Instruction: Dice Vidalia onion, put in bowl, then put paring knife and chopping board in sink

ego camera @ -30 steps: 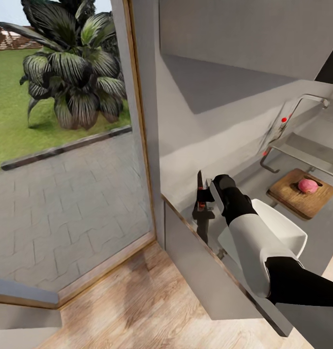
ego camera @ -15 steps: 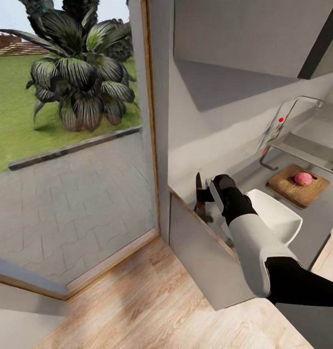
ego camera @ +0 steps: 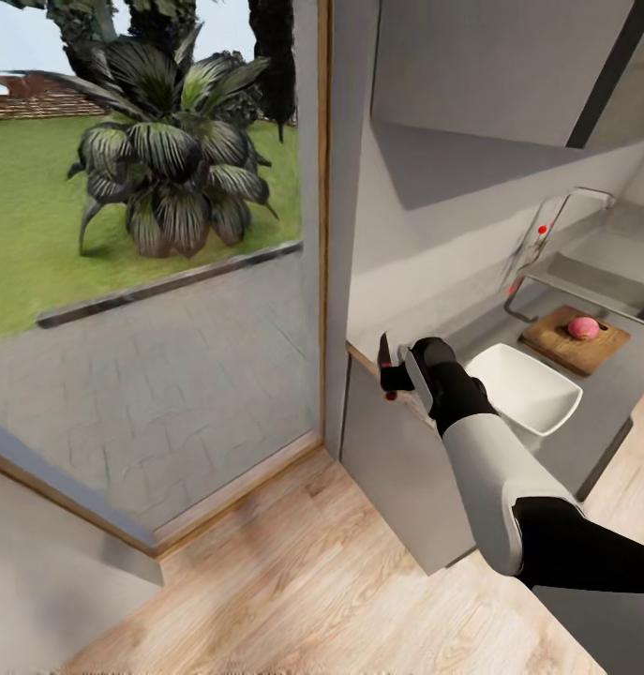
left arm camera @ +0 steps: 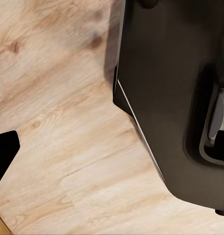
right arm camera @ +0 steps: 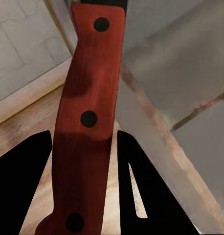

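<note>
Head view, nearest first: the right arm, white forearm and black wrist, reaches forward over pale wooden plank floor [ego camera: 293, 581] to the near end of the glossy grey counter [ego camera: 631, 370] above light grey cabinets. Its right end effector [ego camera: 393, 377] is clenched on the small paring knife with red handle and dark pointed blade [ego camera: 385, 361], held upright with the blade tip up, just beside the counter's near corner. Seen from the right wrist, the red riveted handle [right arm camera: 87, 122] sits between the two black fingers [right arm camera: 24, 186], which press on either side of it.

Just past the wrist on the counter stands the shallow white square bowl with rounded corners [ego camera: 532, 394]. Beyond it lies the dark brown wooden chopping board [ego camera: 575, 337], with the small round pinkish-red Vidalia onion [ego camera: 583, 327] resting on top of it. Farther still is the grey steel sink [ego camera: 603, 272] with its chrome tap and red knob [ego camera: 544, 229].

To the left, a tall glass pane shows grey paving, lawn and a broad dark-leaved plant [ego camera: 172, 169].

From the left wrist, one black fingertip of the left end effector [left arm camera: 4, 152] hangs over the plank floor beside the robot's dark base [left arm camera: 175, 98]; I cannot tell whether it is released or clenched.
</note>
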